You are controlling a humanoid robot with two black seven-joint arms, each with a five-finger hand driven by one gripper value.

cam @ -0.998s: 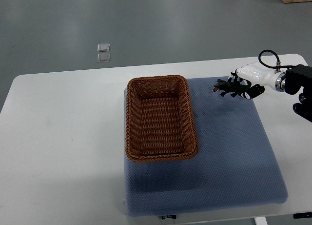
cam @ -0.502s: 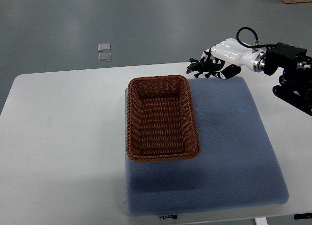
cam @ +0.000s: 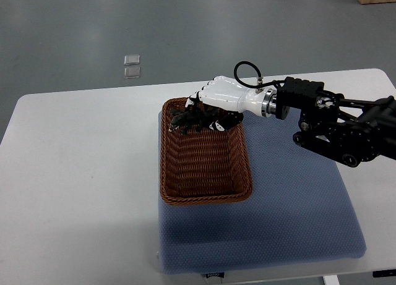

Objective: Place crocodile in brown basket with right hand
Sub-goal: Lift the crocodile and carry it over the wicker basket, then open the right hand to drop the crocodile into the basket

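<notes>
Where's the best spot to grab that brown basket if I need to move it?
Pinch the left long rim of the brown basket from above: it's open-topped with a thin upright woven wall, and the right hand with the crocodile hangs over the far end.

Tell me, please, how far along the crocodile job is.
Pickup looks done: the right hand grips the crocodile. In hand: it holds the toy over the far end of the brown basket. Left to do: release it inside the basket and withdraw the hand.
</notes>
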